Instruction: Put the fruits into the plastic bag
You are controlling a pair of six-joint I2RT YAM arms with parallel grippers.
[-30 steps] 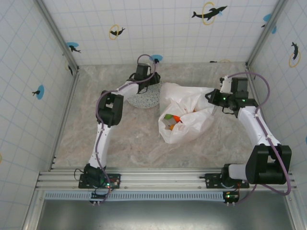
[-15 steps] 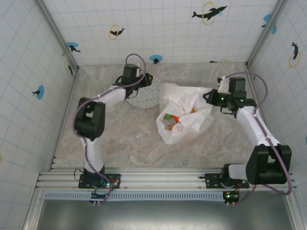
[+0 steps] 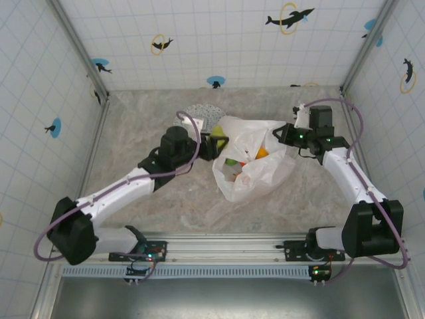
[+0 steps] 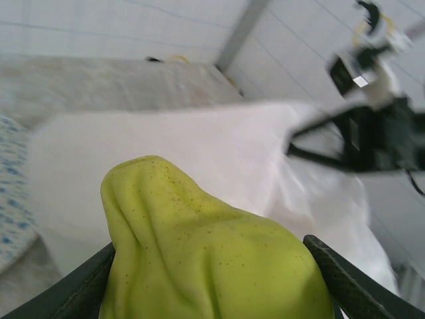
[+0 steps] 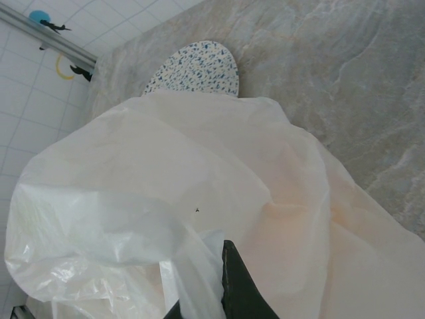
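Marble-look tabletop [image 3: 153,126], tiled walls: since a second ago the left gripper [image 3: 214,142] has swung off the round speckled plate [image 3: 201,113] at the far edge to the mouth of the plastic bag [image 3: 255,176] mid-table, clamped on a soft, creased, freckled yellow-green fruit [image 4: 199,246]. Bag is thin crinkled white film and its mouth has shifted slightly left. Right gripper [image 3: 283,135] stays pinched on the bag's right rim, with a green fruit [image 3: 230,161] and an orange fruit [image 3: 262,153] inside.

white tiled walls [image 3: 219,46], marbled tabletop [image 3: 199,212]
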